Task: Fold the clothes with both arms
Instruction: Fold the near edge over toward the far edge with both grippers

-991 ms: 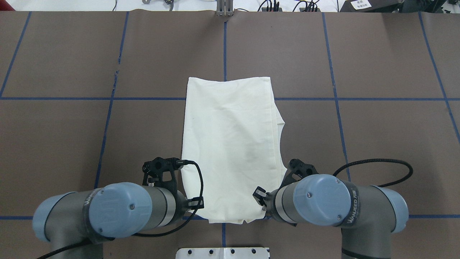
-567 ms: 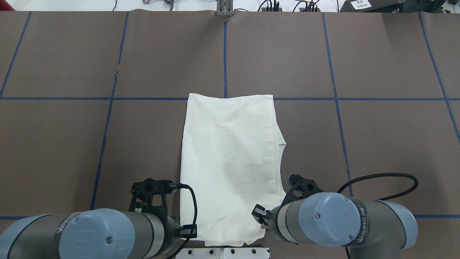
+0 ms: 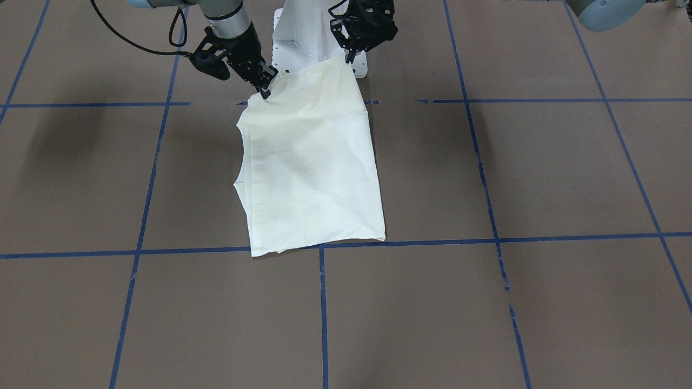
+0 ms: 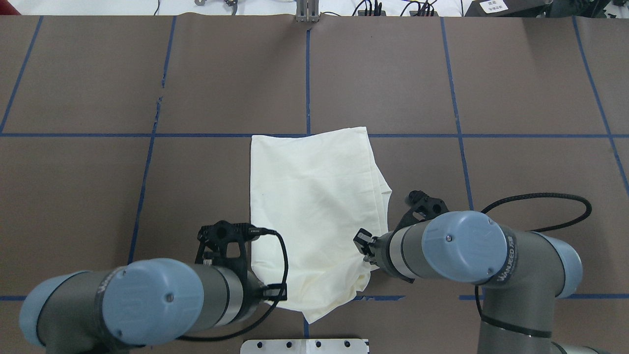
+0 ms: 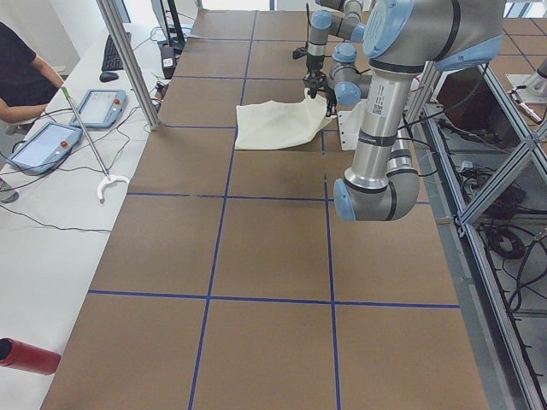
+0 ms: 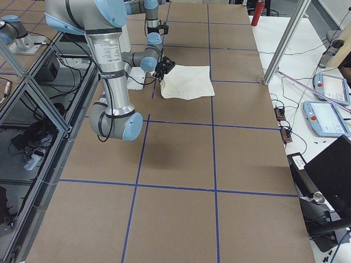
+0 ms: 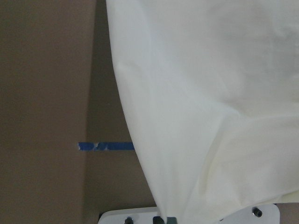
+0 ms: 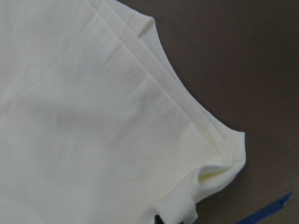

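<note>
A: Quick, left gripper point(image 3: 350, 56), state?
B: Closed, pinched on the shirt point(image 4: 314, 206) at its near left corner. The corner is raised off the table point(image 4: 98, 73). In the left wrist view the cloth fills the right side of the frame.
A: And right gripper point(image 3: 264, 87)?
B: Same, clamped on the near right corner, also lifted. The right wrist view shows layered hems and a small fold right by the fingertip.
A: Where's the shirt overall?
B: Middle of the table, close to the robot. It's folded into a tall narrow panel, plain cream side up, print not visible. The near edge hangs between the two grippers and sags in the middle, near the white base plate point(image 4: 304, 345). The far edge lies flat along a blue tape line point(image 4: 73, 134).
A: Sides?
B: Robot's left side is straight. The right side has stacked layers sticking out with a curved notch.
A: Arms?
B: Both low, elbows out, wrists on either side of the cloth.
</note>
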Action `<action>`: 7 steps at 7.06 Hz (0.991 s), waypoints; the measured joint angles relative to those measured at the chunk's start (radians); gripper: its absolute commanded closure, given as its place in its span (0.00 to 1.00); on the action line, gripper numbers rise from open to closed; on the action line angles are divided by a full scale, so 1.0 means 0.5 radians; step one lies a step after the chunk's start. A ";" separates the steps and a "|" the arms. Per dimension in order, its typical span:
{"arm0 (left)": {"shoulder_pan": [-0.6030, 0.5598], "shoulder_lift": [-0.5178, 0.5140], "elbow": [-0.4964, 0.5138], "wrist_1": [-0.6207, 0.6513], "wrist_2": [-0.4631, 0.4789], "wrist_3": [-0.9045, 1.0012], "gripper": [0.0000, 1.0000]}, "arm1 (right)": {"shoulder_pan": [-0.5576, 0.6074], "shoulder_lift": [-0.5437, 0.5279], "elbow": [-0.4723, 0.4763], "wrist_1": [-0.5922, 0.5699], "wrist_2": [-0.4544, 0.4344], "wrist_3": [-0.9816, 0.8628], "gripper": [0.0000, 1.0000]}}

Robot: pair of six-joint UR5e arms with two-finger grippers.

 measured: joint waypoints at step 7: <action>-0.696 -0.261 0.750 -0.553 -0.243 0.222 1.00 | 0.668 0.596 -1.002 0.299 0.333 -0.274 1.00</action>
